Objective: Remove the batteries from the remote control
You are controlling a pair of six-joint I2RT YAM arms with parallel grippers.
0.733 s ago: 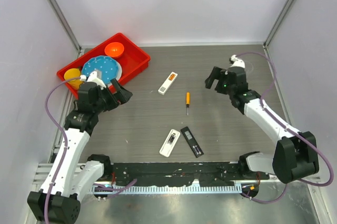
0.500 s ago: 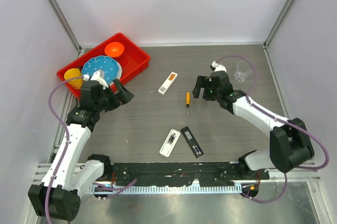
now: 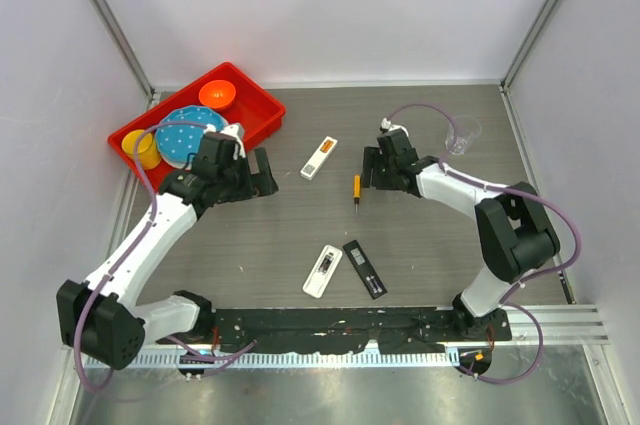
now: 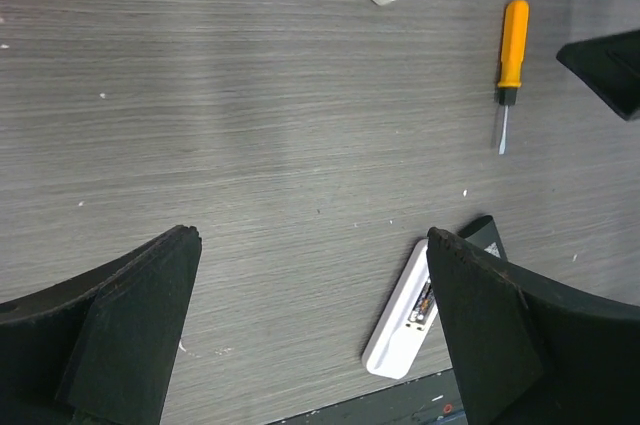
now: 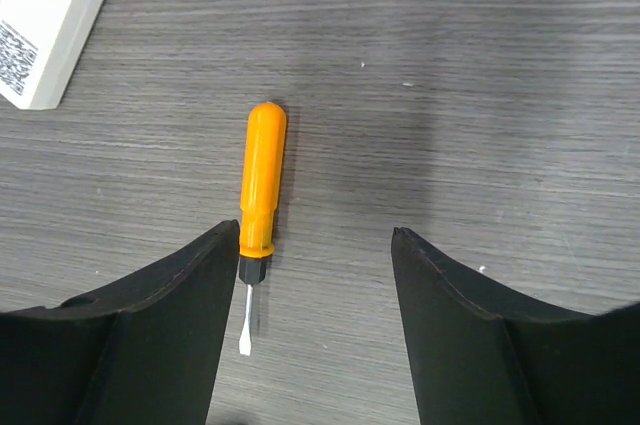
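Grey wood-grain desk (image 3: pixel 260 245) fills the space between white walls. At its far left corner sits a red tray (image 3: pixel 262 105) holding a blue plate (image 3: pixel 185 130), an orange bowl (image 3: pixel 217 95) and a yellow cup (image 3: pixel 140 145). A clear cup (image 3: pixel 462 133) stands at the far right.

Near the middle, on the far side, lies a white far remote (image 3: pixel 315 163), set at a slant with its back open. The batteries (image 3: pixel 324 149) show as an orange patch inside it, toward its far end. Just to its right and a little nearer lies an orange-handled screwdriver (image 3: pixel 356 188), its metal tip pointing to the near edge. Nearer still, a second white near remote (image 3: pixel 322 271) lies slanted with a dark opening in its back, and a black flat piece (image 3: pixel 364 268) lies just to its right.

The left claw (image 3: pixel 265 173) hangs over bare desk to the left of the far remote. In the wrist view the left claw (image 4: pixel 310 245) is spread wide with nothing between its fingers.

The right claw (image 3: pixel 366 167) is just to the right of the screwdriver. From its wrist camera the right claw (image 5: pixel 315 235) stands parted and has hold of nothing. The screwdriver (image 5: pixel 260 185) lies on the desk along the inner edge of one finger (image 5: pixel 170 315). Whether they touch cannot be told.
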